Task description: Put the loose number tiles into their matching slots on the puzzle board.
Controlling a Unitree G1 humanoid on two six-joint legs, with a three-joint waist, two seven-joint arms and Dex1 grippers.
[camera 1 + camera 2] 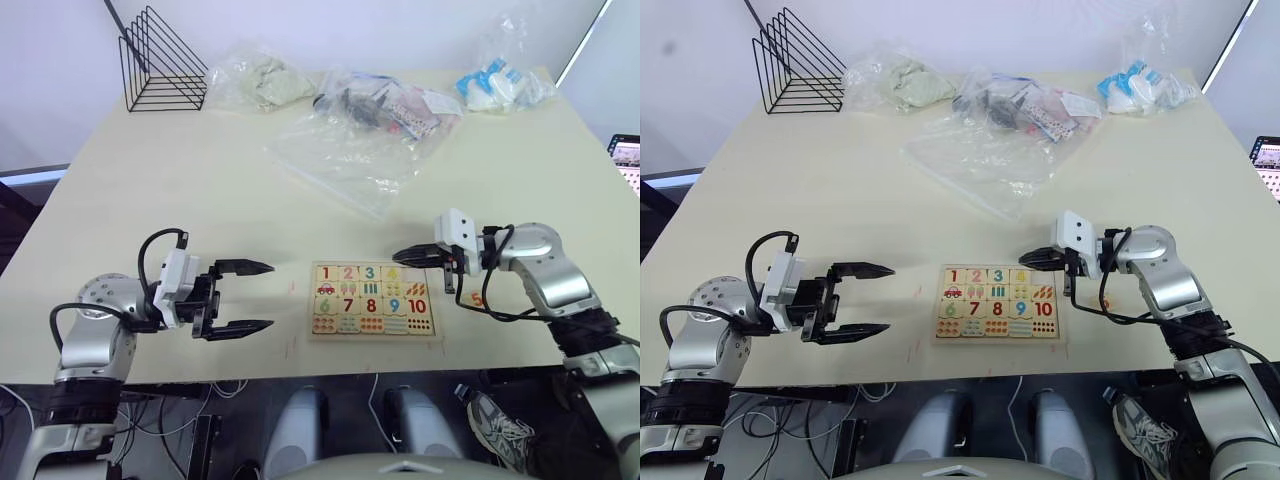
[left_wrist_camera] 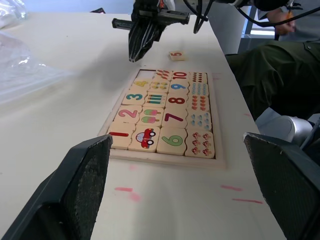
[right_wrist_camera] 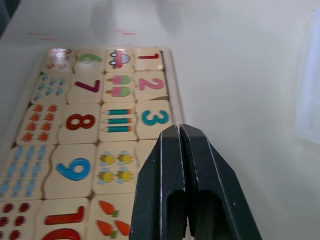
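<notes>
The puzzle board point(image 1: 373, 298) lies flat near the table's front edge, between my arms. Its top row holds tiles 1, 2, 3 and a yellow 4 point(image 2: 141, 84). The slot point(image 2: 146, 74) at that row's right end looks bare. One loose number tile, an orange 5 point(image 1: 477, 297), rests on the table just right of the board. My right gripper point(image 1: 398, 256) is shut with nothing seen between its fingers, and it hovers over the board's far right corner. To the left of the board, my left gripper point(image 1: 268, 296) stands wide open and holds nothing.
Clear plastic bags point(image 1: 370, 130) lie across the table's far middle, with more bags point(image 1: 500, 85) at the far right. A black wire rack point(image 1: 165, 62) stands at the far left. A person's leg point(image 2: 272, 80) and shoe point(image 1: 495, 425) show beside the front edge.
</notes>
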